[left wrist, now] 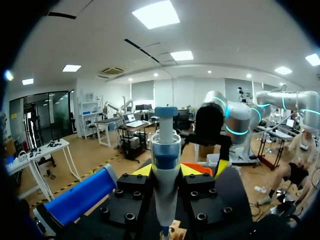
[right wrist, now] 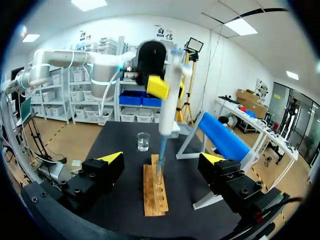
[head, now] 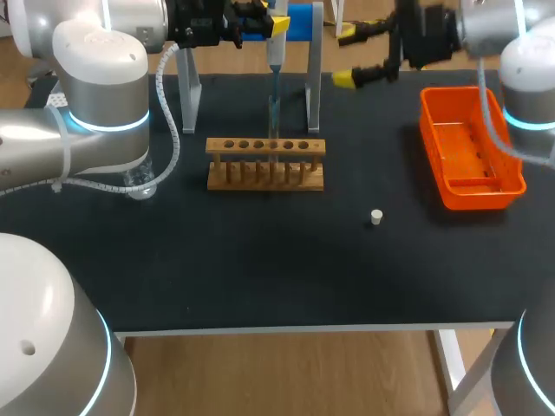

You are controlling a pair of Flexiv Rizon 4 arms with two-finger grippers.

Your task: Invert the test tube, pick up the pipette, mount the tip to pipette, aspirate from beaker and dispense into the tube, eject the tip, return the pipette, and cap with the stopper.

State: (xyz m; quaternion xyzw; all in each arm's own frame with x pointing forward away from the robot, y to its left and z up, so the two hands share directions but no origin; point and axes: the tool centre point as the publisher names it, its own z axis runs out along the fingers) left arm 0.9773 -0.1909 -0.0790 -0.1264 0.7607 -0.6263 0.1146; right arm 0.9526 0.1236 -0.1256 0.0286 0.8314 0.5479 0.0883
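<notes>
My left gripper (head: 260, 24) is shut on the white and blue pipette (head: 275, 52) and holds it upright over the wooden rack (head: 266, 163). In the left wrist view the pipette (left wrist: 165, 175) sits clamped between the yellow fingertips (left wrist: 142, 170). Its thin tip reaches down into the test tube (head: 273, 117), which stands upright in the rack. My right gripper (head: 347, 57) hangs open behind and to the right of the rack, holding nothing. From the right wrist, the pipette (right wrist: 169, 100) and the rack (right wrist: 155, 192) lie ahead of the open right gripper (right wrist: 162, 160). A small white stopper (head: 376, 217) lies on the table.
A glass beaker (head: 139, 182) stands at the left, partly hidden by my left arm, and shows beyond the rack from the right wrist (right wrist: 143, 141). An orange tray (head: 468, 147) sits at the right. The grey pipette stand with a blue roller (head: 303, 22) is behind the rack.
</notes>
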